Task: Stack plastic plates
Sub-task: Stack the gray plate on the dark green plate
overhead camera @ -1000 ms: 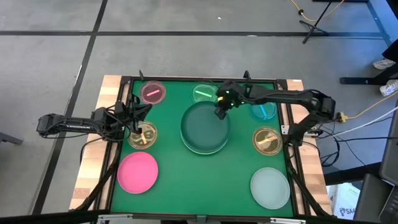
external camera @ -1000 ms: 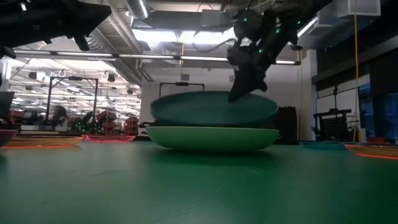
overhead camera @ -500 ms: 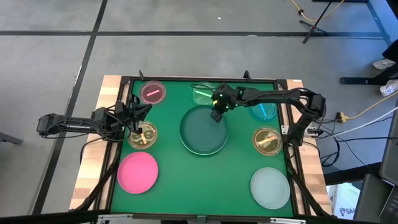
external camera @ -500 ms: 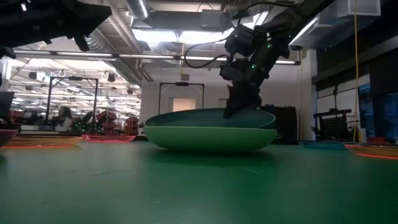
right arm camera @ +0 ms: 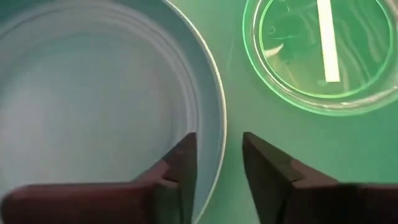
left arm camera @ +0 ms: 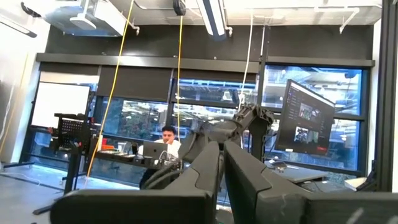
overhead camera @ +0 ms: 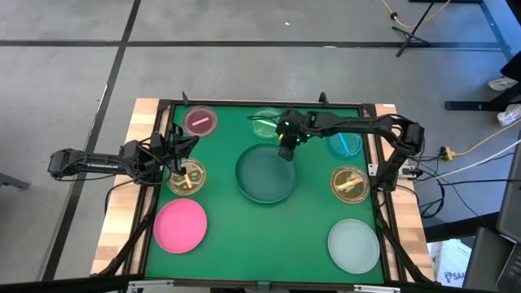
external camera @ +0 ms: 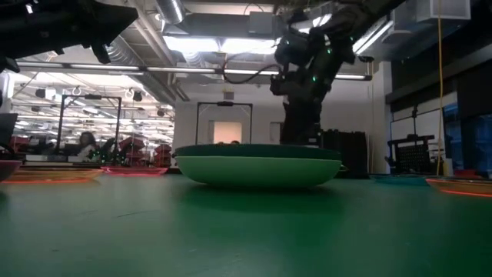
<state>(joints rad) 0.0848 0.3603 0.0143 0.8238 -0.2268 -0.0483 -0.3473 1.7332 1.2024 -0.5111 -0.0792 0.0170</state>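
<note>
A dark green plate (overhead camera: pixel 264 172) lies nested in a light green plate (external camera: pixel 257 171) at the table's middle. My right gripper (right arm camera: pixel 217 163) stands open at the dark green plate's far right rim (right arm camera: pixel 214 118), pointing down. One finger is inside the rim and one outside, with a gap on both sides. My left gripper (overhead camera: pixel 181 152) is shut and holds nothing. It hovers at the table's left, by an amber dish (overhead camera: pixel 187 176).
A pink plate (overhead camera: pixel 180 225) lies near left and a whitish plate (overhead camera: pixel 354 245) near right. Small clear dishes stand around: pink (overhead camera: pixel 200 120) far left, green (right arm camera: pixel 320 53) just beyond my right gripper, blue (overhead camera: pixel 345 144) and amber (overhead camera: pixel 350 184) at the right.
My right gripper has lowered the dark green plate, which hung tilted above the light green one, into it. It has then opened and let go. The plate now lies level inside the light green plate. The gripper has shifted slightly downward.
</note>
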